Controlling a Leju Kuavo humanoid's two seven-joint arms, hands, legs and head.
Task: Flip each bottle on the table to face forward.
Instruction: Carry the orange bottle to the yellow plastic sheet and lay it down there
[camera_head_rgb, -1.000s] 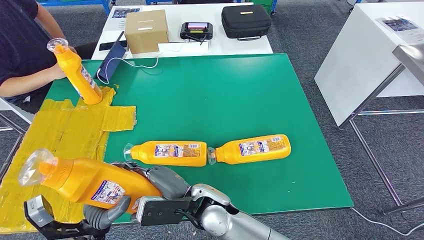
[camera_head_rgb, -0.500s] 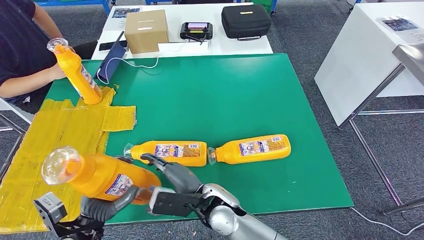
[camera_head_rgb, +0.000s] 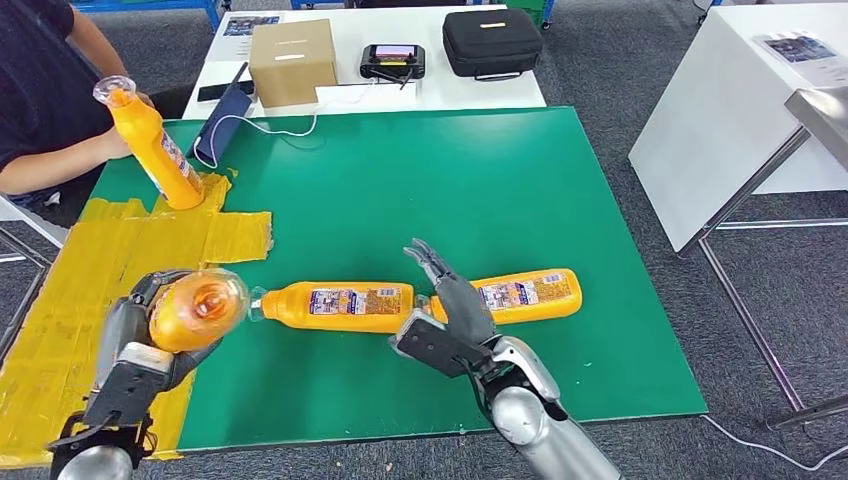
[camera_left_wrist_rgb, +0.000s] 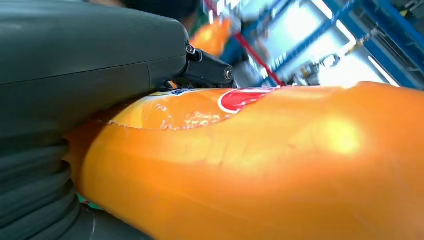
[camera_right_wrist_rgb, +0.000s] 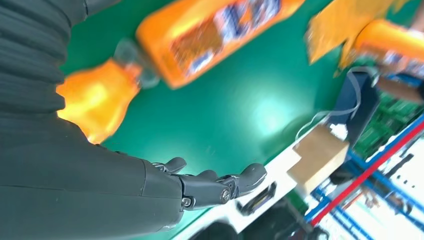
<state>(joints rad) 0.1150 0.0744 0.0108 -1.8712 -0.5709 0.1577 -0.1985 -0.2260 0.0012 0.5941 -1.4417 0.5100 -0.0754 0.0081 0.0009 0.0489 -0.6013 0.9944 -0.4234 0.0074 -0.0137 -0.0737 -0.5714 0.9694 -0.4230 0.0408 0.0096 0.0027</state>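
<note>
Held bottle (camera_head_rgb: 192, 309): gripped in the left hand (camera_head_rgb: 135, 345) above the yellow taped patch (camera_head_rgb: 60, 300) at the near-left of the green mat (camera_head_rgb: 450, 180), neck end apparently towards the camera; its label side cannot be judged from here. Two more bottles lie end to end on the mat: a middle bottle (camera_head_rgb: 340, 306) and a right bottle (camera_head_rgb: 515, 296). Right hand (camera_head_rgb: 445, 310): empty, fingers spread, hovering over the gap between them. A person at far left holds an upright bottle (camera_head_rgb: 150, 145). To set down well, turn the wrist until the label faces forward, lower the base flat, then release.
</note>
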